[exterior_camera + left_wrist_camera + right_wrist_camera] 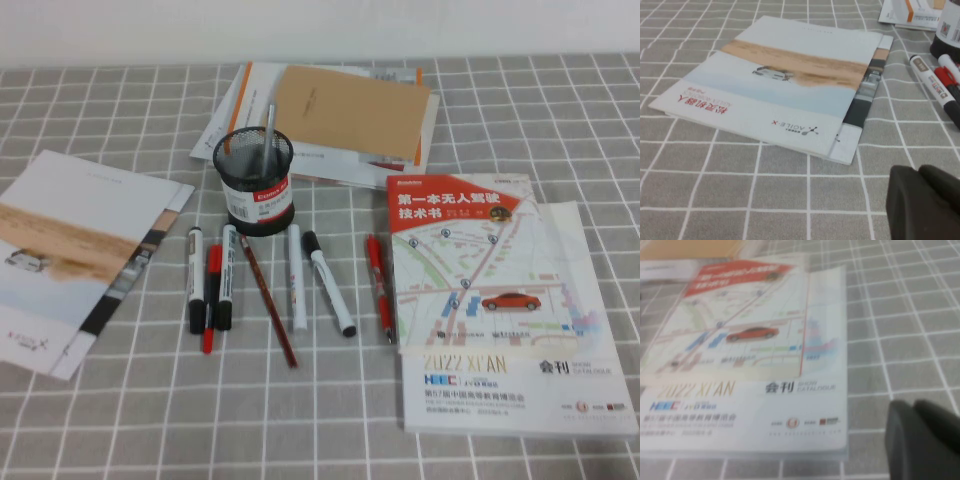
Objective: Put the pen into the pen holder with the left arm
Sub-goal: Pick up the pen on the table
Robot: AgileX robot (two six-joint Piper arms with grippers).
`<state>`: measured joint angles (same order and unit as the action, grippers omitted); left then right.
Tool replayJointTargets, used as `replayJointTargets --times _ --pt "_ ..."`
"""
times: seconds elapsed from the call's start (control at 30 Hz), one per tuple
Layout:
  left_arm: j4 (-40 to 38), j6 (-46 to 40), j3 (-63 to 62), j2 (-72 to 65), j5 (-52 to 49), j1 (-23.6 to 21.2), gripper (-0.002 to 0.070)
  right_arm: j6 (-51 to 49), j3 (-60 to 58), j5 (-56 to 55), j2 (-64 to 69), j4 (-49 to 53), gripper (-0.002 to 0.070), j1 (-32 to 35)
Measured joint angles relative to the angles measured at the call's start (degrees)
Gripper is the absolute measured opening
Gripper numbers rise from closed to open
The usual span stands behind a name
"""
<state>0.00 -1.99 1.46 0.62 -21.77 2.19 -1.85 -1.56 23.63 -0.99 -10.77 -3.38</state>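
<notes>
The left gripper [925, 202] hovers over the grey checked cloth [765, 190] beside a brochure [785, 85], the pen [328, 283] well beyond it near the pen holder [255, 180]. The right gripper [925, 440] hangs beside a catalogue [750, 365].

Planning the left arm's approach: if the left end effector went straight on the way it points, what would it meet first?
Probably the white brochure lying flat on the table, directly ahead of the left end effector; the markers lie off to one side. Depth is hard to judge.
</notes>
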Motion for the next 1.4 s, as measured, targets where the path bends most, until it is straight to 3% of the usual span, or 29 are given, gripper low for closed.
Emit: replayJointTargets --times 0.5,0.9,1.23,1.4 --pt "-3.3 0.1 0.0 0.0 3.0 0.0 -0.0003 0.0 0.0 0.0 0.0 -0.1 -0.0012 0.1" --pt "-21.9 9.7 0.0 0.0 14.1 0.0 -0.0003 0.0 0.0 0.0 0.0 -0.2 -0.0013 0.1" --pt "-22.8 10.1 0.0 0.0 15.3 0.0 -0.0003 0.0 0.0 0.0 0.0 -0.2 -0.0013 0.1" --pt "-22.8 10.1 -3.8 -1.4 8.6 0.0 -0.0003 0.0 0.0 0.0 0.0 -0.2 -0.0013 0.1"
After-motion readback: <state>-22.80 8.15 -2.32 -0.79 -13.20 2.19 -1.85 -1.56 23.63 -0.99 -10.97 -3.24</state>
